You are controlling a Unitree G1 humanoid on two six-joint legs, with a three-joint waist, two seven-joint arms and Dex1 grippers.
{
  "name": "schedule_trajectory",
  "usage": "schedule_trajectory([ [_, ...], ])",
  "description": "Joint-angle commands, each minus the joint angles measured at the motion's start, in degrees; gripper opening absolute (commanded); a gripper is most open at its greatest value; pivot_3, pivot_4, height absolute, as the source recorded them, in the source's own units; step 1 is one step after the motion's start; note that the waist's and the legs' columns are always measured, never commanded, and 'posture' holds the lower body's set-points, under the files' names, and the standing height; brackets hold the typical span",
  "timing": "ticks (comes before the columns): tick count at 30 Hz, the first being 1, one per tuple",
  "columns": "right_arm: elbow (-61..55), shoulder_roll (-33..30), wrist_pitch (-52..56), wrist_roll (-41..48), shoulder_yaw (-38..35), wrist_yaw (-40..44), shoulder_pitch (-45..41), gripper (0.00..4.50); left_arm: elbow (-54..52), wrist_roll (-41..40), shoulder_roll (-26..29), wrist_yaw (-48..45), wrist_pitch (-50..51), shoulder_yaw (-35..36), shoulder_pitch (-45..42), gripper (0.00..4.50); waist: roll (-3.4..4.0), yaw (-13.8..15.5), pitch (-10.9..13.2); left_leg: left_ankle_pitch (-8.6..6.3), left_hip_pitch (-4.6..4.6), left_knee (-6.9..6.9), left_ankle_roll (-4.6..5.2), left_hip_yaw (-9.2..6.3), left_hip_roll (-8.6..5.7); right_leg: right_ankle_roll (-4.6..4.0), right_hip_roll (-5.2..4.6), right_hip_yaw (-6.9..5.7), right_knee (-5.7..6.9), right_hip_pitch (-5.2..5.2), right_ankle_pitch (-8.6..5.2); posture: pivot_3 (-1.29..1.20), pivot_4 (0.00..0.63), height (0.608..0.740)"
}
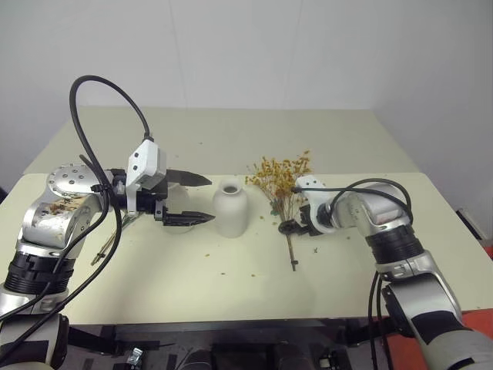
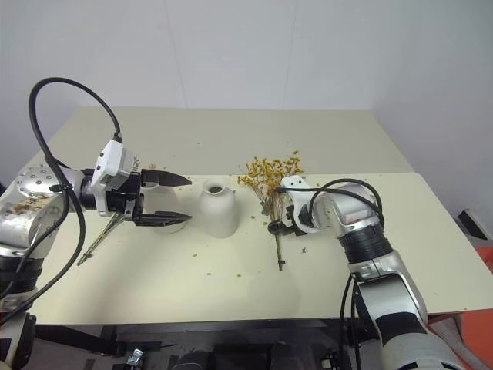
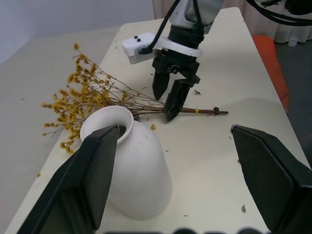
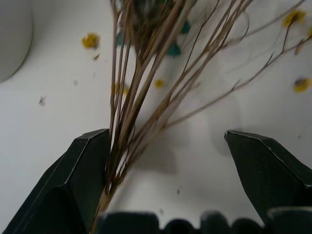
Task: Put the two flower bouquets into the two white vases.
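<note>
Desk [image 1: 231, 285]: a pale cream top under a white wall, with a seam running across it at mid-frame in the left eye view.
Bottle vase [image 1: 230, 206]: upright at the centre of that view, its narrow mouth uncovered, standing between the two grippers.
Second vase [image 2: 163, 206]: a white body just left of the bottle vase, largely hidden by the left gripper in front of it; its shape cannot be made out.
Yellow bouquet [image 1: 282, 179]: lying flat right of centre, flower heads toward the far edge, thin brown stems running toward the near edge.
Green sprig bunch [image 2: 104, 231]: lying on the desk at left, partly covered by the left arm, stems angled toward the lower left.
Left gripper [image 1: 196, 200]: released, fingers spread wide, pointing toward frame right just beside the bottle vase; whether it touches the second vase cannot be told.
Right gripper [image 3: 169, 101]: released, fingers parted and tipped down over the bouquet stems; in the right wrist view the stems run against one finger with the other well apart.
In the way: a black cable [image 1: 108, 100] loops high over the left arm; another arcs over the right forearm.
Debris [image 1: 223, 271]: small yellow and green crumbs scattered over the desk near the vases and stems.
Writing: no readable labels or brands.
</note>
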Motion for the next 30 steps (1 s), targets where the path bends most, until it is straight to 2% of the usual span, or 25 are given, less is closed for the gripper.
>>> schedule_trajectory([
  [1, 1.98, 1.50, -2.74, -2.71, 1.96, 0.14, -0.56, 4.12, -0.49, 0.42, -0.06, -0.43, -1.19, 0.54, -1.44, 4.05, -0.01, -0.01, -0.01, 0.00, 0.01, 0.00, 0.00, 0.00, 0.00, 0.00, 0.00, 0.00, 0.01, 0.00, 0.00, 0.00, 0.150, 0.740],
  [2, 1.90, 1.87, -2.98, -2.98, 1.86, 0.35, -0.53, 3.92, -0.60, 0.50, -0.04, -0.34, -1.16, 0.68, -1.26, 4.05, -0.01, -0.01, -0.02, 0.00, 0.02, 0.00, 0.00, 0.00, 0.01, 0.00, 0.01, 0.00, 0.01, 0.01, 0.00, 0.00, 0.150, 0.740],
  [7, 0.42, 2.97, -1.93, -4.36, -0.16, 0.00, -0.68, 2.22, -1.19, 0.59, 0.22, 0.14, -0.92, 1.27, -0.29, 4.05, -0.01, -0.02, -0.02, 0.00, 0.02, 0.00, 0.00, 0.00, 0.02, 0.00, 0.02, 0.00, 0.02, 0.00, 0.00, 0.00, 0.150, 0.740],
  [10, -0.01, 3.55, 0.64, -4.32, -4.66, -1.42, -1.34, 1.16, -1.60, 0.50, 0.19, 0.67, -0.70, 1.62, 0.17, 4.05, -0.01, 0.03, -0.01, 0.00, 0.00, -0.01, 0.00, 0.00, 0.02, -0.01, 0.01, 0.00, 0.02, -0.01, 0.00, 0.00, 0.150, 0.740],
  [13, -0.43, 4.10, 3.17, -3.78, -12.76, -3.48, -2.58, 1.16, -1.92, 0.45, 0.30, 1.07, -0.62, 1.94, 0.79, 4.05, 0.00, 0.19, -0.01, 0.00, -0.04, -0.01, 0.00, -0.01, 0.01, -0.04, 0.00, 0.00, 0.02, -0.04, 0.02, 0.00, 0.150, 0.740],
  [15, -1.99, 5.63, 3.73, -3.65, -21.26, -6.63, -3.36, 1.16, -2.07, 0.52, 0.44, 1.39, -0.53, 2.14, 1.16, 4.05, 0.00, 0.34, -0.01, 0.00, -0.09, -0.01, 0.00, -0.02, 0.00, -0.04, -0.01, -0.01, 0.01, -0.06, 0.02, 0.00, 0.150, 0.740],
  [18, -8.37, 7.74, 1.87, -2.49, -31.04, -9.68, -3.40, 1.16, -2.11, 0.45, 0.89, 1.46, -0.58, 2.69, 1.59, 4.05, 0.00, 0.40, -0.01, 0.00, -0.16, -0.01, 0.00, -0.04, -0.01, -0.04, -0.02, -0.03, 0.00, -0.10, 0.03, 0.00, 0.150, 0.740],
  [20, -15.32, 11.06, -3.35, -0.90, -36.44, -12.00, -3.14, 1.16, -1.46, 0.71, 1.44, 1.41, -0.87, 3.06, 1.52, 4.05, 0.02, 0.31, 0.00, 0.00, -0.20, -0.01, 0.00, -0.06, 0.00, -0.04, -0.01, -0.05, 0.00, -0.13, 0.04, 0.00, 0.150, 0.740],
  [22, -19.69, 13.38, -7.69, -0.41, -38.11, -13.56, -2.64, 1.16, -0.86, 0.96, 1.78, 1.28, -1.19, 3.13, 1.32, 4.05, 0.03, 0.00, 0.00, 0.00, -0.23, -0.02, 0.00, -0.06, 0.01, -0.04, 0.00, -0.04, 0.02, -0.19, 0.04, 0.00, 0.150, 0.740],
  [24, -22.00, 14.16, -10.54, 0.55, -36.73, -12.13, -1.37, 1.16, -0.49, 1.15, 1.76, 1.20, -1.35, 3.02, 0.96, 4.05, 0.03, 0.01, 0.01, 0.00, -0.21, -0.02, 0.00, -0.07, 0.03, -0.03, 0.02, -0.05, 0.05, -0.18, 0.03, 0.00, 0.150, 0.740],
  [30, -24.00, 15.84, -13.70, 6.39, -37.29, -9.03, 0.30, 1.16, -0.59, 1.12, 1.79, 1.16, -1.35, 3.19, 1.01, 4.05, 0.03, 0.11, 0.01, 0.00, -0.19, -0.02, 0.00, -0.06, 0.02, -0.05, 0.01, -0.05, 0.03, -0.15, 0.03, 0.00, 0.150, 0.740],
])
